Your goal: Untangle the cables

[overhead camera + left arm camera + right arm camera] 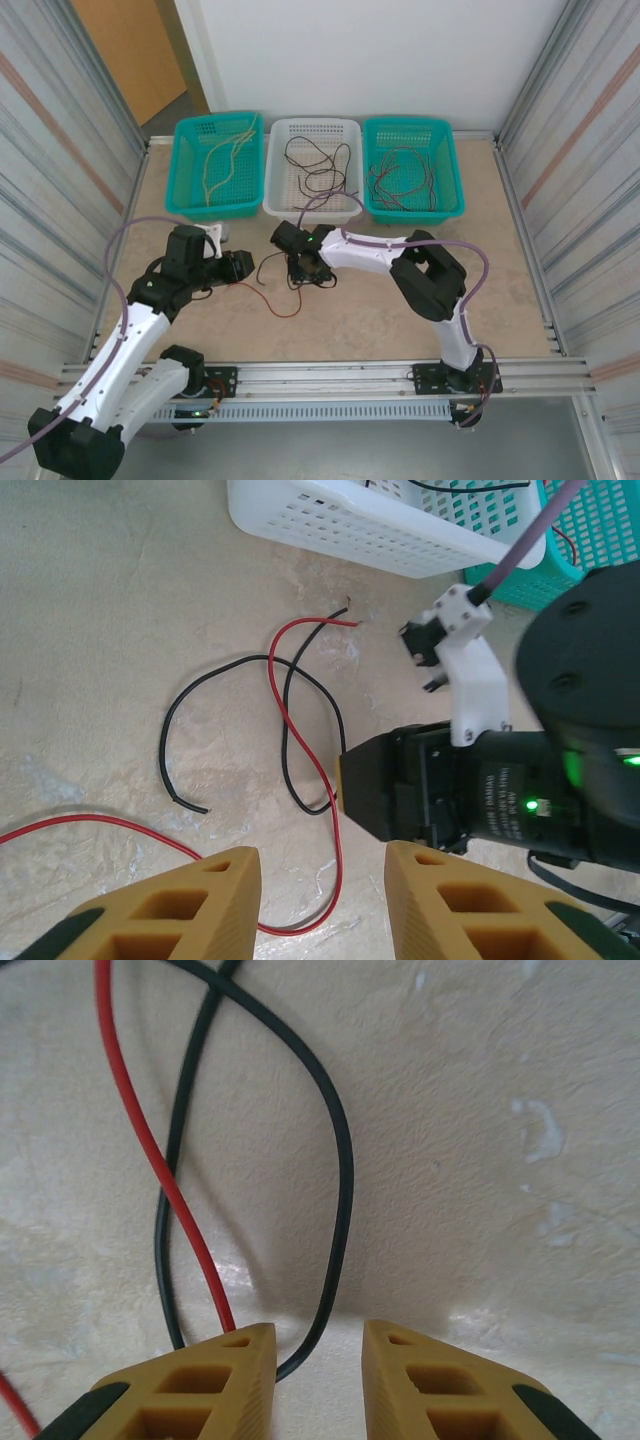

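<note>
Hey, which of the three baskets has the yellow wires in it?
The left teal basket, at the far left of the row. Its yellow wires set it apart; the white middle basket and the right teal basket hold nothing yellow.

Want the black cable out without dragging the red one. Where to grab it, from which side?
I'd grip the black cable on its open arc near the free end, away from the crossings, where the red cable is apart. It lies flat on the table, so come straight down, left hand closing across the wire.
</note>
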Controlling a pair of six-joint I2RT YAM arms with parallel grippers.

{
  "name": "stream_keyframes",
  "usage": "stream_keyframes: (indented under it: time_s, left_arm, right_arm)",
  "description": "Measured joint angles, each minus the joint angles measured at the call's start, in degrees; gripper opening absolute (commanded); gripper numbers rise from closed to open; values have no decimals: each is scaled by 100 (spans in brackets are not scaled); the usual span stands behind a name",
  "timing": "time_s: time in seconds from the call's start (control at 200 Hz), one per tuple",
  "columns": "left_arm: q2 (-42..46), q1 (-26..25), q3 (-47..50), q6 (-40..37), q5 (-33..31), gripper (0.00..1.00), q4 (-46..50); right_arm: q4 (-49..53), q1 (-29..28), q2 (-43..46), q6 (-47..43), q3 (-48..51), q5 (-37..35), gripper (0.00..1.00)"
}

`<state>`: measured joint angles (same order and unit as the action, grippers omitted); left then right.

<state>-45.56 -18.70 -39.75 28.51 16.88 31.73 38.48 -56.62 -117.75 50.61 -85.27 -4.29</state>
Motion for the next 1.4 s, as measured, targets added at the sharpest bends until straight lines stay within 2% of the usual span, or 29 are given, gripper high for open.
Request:
stream_keyframes:
  time_s: [0.2, 0.381, 0.641, 0.902, 1.142, 1.398]
  left_arm:
    - [24, 0, -4, 0, -2, 38, 2]
    - [24, 0, -57, 0, -2, 38, 0]
    - [26, 0, -120, -4, -2, 39, 17]
    - [20, 0, -127, 0, 87, 41, -15]
    - [-31, -13, -127, 120, 584, 57, -466]
    - [-221, -437, -186, 164, 938, 70, -1108]
  right_arm:
    - [289, -31, -192, 42, -144, -28, 23]
    - [409, -28, -205, 107, -181, -42, 0]
    - [385, -31, 70, 127, 149, -374, 0]
    - [461, -52, 1784, -101, 782, -1294, 0]
    - [483, -435, 3047, -660, 852, -2264, 0]
    - [111, -841, 3792, -1311, 994, -2588, 0]
